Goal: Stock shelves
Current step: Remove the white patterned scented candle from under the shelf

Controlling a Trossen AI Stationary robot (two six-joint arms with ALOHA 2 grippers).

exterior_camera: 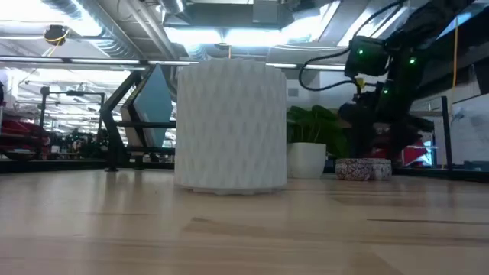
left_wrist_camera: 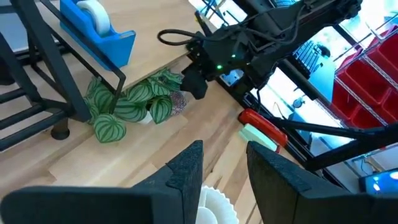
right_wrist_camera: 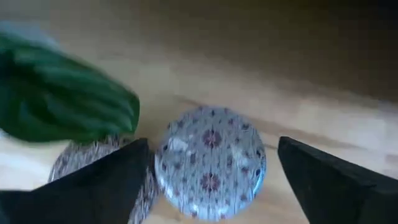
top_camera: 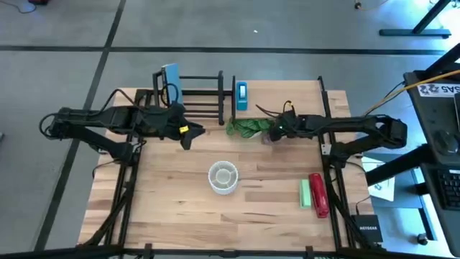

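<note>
The black rack stands at the tabletop's far edge. Right of it, beside the plant, the right claw hangs spread over a patterned disc, unclamped. The left claw, parted and empty, waits before the rack.

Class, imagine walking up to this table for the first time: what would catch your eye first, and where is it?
Probably the white ribbed pot alone mid-table, filling the low view. Next, the striped green plant at the back beside the right gripper, which hangs open over a round patterned tin. The blue tape dispenser sits behind, by the black rack.
</note>
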